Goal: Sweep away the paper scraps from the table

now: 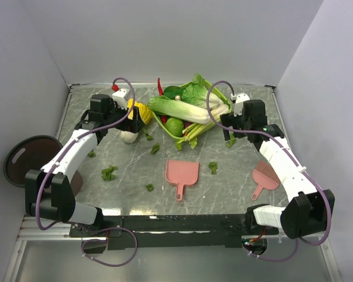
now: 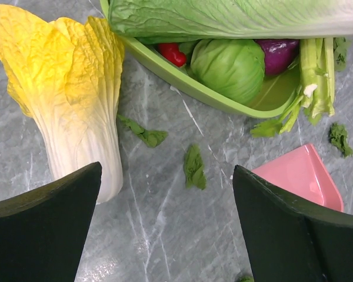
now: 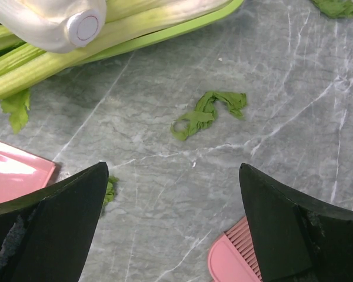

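Several small dark-green paper scraps lie on the grey marble table (image 1: 235,182): one at the left (image 1: 109,173), one near the front (image 1: 149,187), one right of the dustpan (image 1: 213,167). My left gripper (image 1: 136,124) hangs open and empty above the table beside the yellow-and-white cabbage (image 1: 138,110). In the left wrist view the left gripper (image 2: 166,176) has two scraps (image 2: 193,167) (image 2: 144,134) ahead of it. My right gripper (image 1: 232,126) is open and empty. In the right wrist view the right gripper (image 3: 173,170) is above bare table, with a curled scrap (image 3: 207,114) ahead of it.
A pink dustpan (image 1: 181,173) lies front centre and a pink brush (image 1: 265,176) at the right. A green tray (image 2: 182,82) heaped with cabbages and greens stands at the back. A round dark brown bin (image 1: 29,158) sits off the left edge.
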`<action>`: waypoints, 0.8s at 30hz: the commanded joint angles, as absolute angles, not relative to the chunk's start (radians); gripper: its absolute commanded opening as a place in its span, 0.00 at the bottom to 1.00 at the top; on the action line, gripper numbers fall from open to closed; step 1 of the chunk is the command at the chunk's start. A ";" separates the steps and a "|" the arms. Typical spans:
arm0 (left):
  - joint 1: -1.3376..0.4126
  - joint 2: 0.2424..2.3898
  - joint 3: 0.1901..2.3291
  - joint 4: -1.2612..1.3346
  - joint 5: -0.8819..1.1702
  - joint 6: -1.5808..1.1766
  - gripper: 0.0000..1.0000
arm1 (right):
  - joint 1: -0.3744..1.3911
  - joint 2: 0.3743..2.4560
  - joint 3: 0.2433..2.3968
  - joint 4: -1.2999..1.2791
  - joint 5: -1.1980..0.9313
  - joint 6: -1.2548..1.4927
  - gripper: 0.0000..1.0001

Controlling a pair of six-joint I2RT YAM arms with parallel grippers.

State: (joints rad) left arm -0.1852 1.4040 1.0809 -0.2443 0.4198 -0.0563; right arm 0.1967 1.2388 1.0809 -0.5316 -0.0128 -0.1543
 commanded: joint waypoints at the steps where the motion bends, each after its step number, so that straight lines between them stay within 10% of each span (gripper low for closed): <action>1: -0.189 1.362 1.095 -0.193 0.411 -0.065 0.96 | 0.199 1.242 1.146 -0.518 -0.092 -0.216 1.00; 15: -0.268 1.335 1.080 -0.527 0.684 0.452 0.97 | 0.219 1.198 1.054 -0.724 -0.400 -0.698 0.99; 24: -0.357 1.338 1.019 -0.742 0.558 0.706 0.96 | 0.005 1.290 1.066 -0.813 -0.210 -0.307 0.90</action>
State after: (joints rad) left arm -0.3531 1.3640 1.0523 -0.6510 0.5888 0.5667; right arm 0.1257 1.2659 1.0199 -0.7296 -0.2707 -0.4568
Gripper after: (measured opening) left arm 0.968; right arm 0.930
